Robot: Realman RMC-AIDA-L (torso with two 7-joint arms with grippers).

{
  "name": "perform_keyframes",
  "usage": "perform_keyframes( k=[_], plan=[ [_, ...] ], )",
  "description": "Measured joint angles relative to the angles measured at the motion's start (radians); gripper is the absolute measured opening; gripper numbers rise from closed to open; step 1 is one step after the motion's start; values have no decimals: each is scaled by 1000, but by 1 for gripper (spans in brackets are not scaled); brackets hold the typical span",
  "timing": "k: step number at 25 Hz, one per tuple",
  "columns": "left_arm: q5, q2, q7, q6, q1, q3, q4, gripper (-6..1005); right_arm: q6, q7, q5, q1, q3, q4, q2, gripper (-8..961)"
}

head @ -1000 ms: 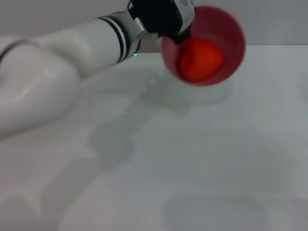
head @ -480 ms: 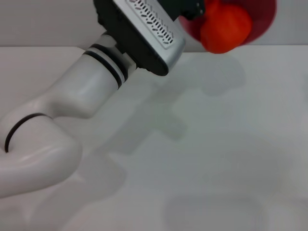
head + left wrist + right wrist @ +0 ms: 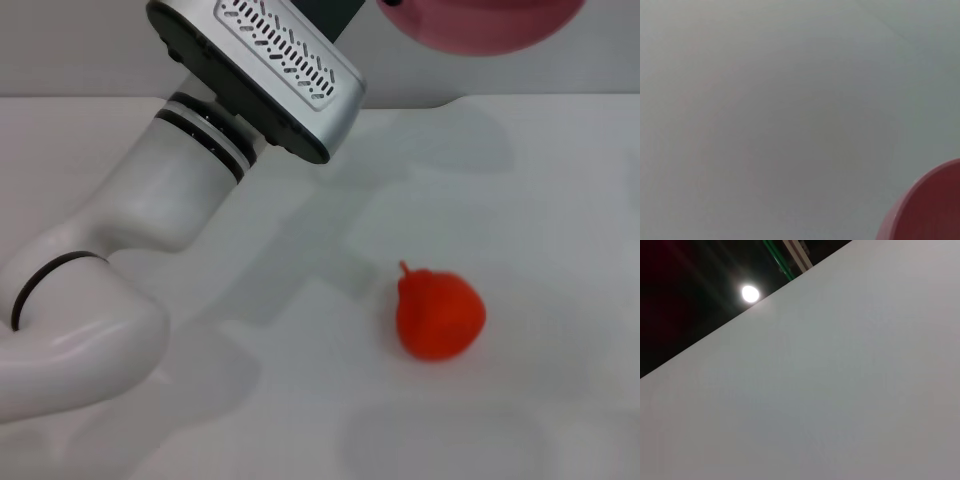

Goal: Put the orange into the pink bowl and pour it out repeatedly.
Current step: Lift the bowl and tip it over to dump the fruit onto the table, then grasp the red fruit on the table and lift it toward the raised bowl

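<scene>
Head view: left arm holds the pink bowl [image 3: 480, 30] high and tipped; orange [image 3: 440, 315] lies on the table [image 3: 560, 200] below, jaws unseen.

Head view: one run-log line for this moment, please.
orange: on table, out of bowl | pink bowl: raised by left arm | right arm: not seen

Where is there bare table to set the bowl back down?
Bare table lies to the right of the orange, behind it, and along the near edge. The left arm crowds the left side, holding the pink bowl raised at the back.
</scene>
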Motion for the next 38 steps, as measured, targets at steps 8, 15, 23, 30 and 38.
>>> perform_keyframes(
  k=[8, 15, 23, 30, 38],
  plan=[
    [-5, 0, -16, 35, -8, -5, -8, 43, -1, 0, 3, 2, 0, 9, 0, 438],
    [-65, 4, -150, 408, -78, -152, 10, 43, -8, 0, 6, 6, 0, 18, -1, 437],
    [-124, 7, -170, 858, -180, -362, 19, 43, -5, 14, -1, 27, -2, 44, 0, 437],
    [-116, 14, -101, 1413, -310, -668, 15, 43, 122, 170, -137, 84, 9, 69, -49, 436],
    [92, 47, -26, 1985, -418, -1046, 11, 44, 404, 804, -854, 243, 121, -3, -207, 436]
  ],
)
